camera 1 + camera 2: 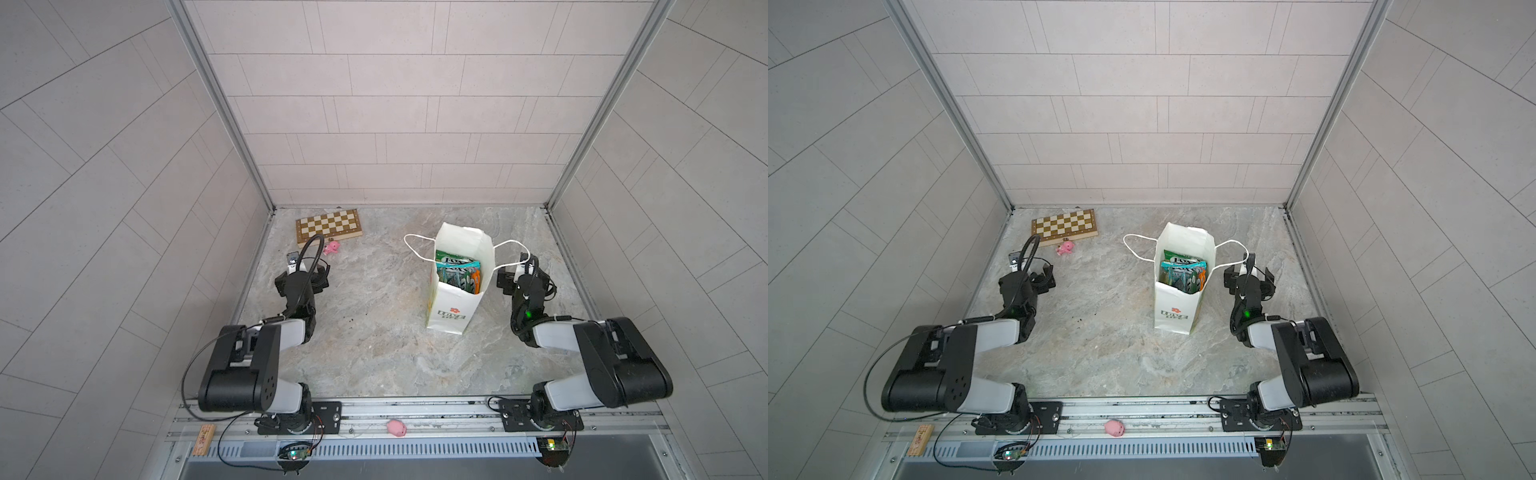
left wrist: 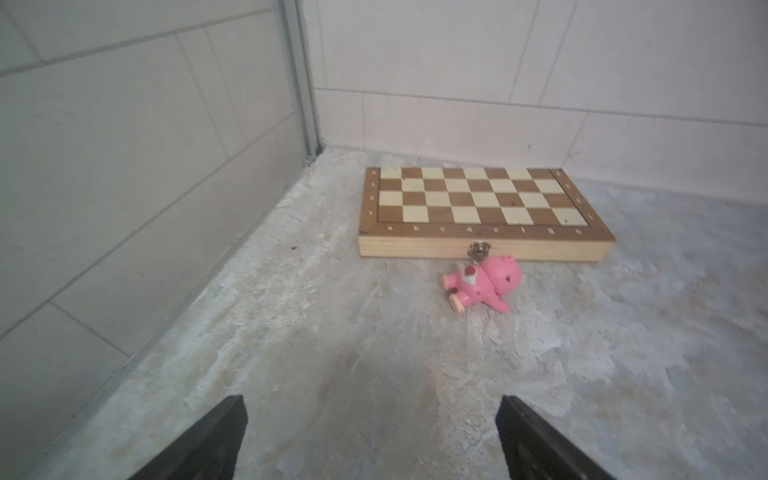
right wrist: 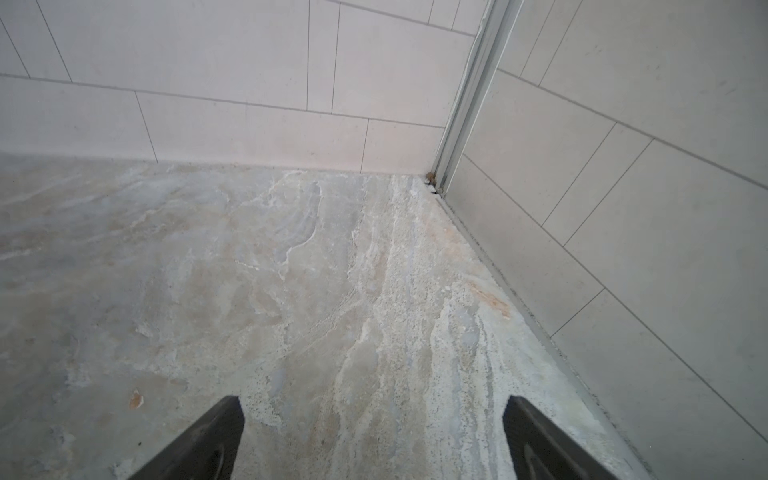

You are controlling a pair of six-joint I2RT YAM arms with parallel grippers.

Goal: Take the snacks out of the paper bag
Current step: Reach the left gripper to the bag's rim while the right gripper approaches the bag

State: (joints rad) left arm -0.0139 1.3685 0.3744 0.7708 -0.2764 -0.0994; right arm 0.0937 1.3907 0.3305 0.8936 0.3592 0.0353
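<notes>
Paper bag (image 1: 446, 307) upright; snacks (image 1: 457, 272) — below rim

Bright, even, diffuse light. Faint soft shadows on the counter (image 1: 374, 357). Both top views bow at the edges; wrist views slightly soft, my jaws blurred.

White paper carrier bag (image 1: 1177, 307) stands upright, mouth open, right of centre on the grey marbled tabletop (image 1: 1108, 353).
Glossy green, teal and orange candy packets (image 1: 1183, 270) stand packed inside, tops below the rim. Right gripper (image 1: 1249, 273) just beside the bag, jaws apart and empty; one cord handle loops close to it, contact unclear. Left gripper (image 1: 1034, 269) well apart, jaws spread, facing the brown-and-cream folded chessboard (image 1: 1065, 224) and the small pink toy pig (image 1: 1066, 248) beside it.
</notes>
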